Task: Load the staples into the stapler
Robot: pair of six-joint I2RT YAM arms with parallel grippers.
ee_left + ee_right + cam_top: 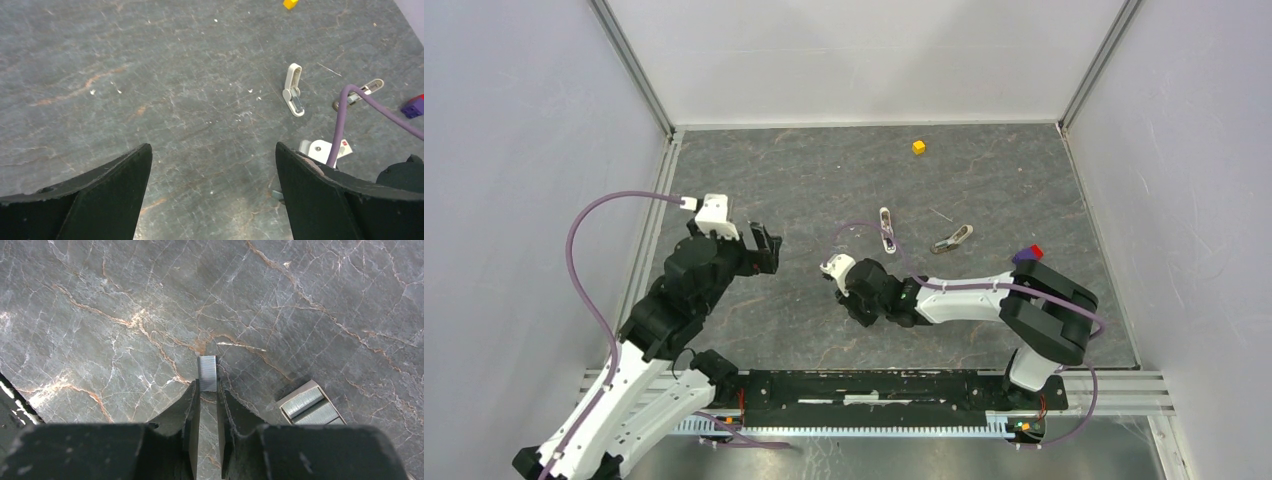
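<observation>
right pincer (207,390) sat snug on either side of the staples (207,370), their long axis pointing straight ahead; couldn't tell if it actually gripped. left pincer (212,147) gaped wide. stapler (887,230) lay further back on the bench (984,180), nearer the right pincer

Left arm (674,300) being held bent at elbow; left gripper (212,150) being held with jaws spread wide. Right arm (964,295) being held stretched leftward, low; right gripper (207,385) being held with jaws narrow.
</observation>
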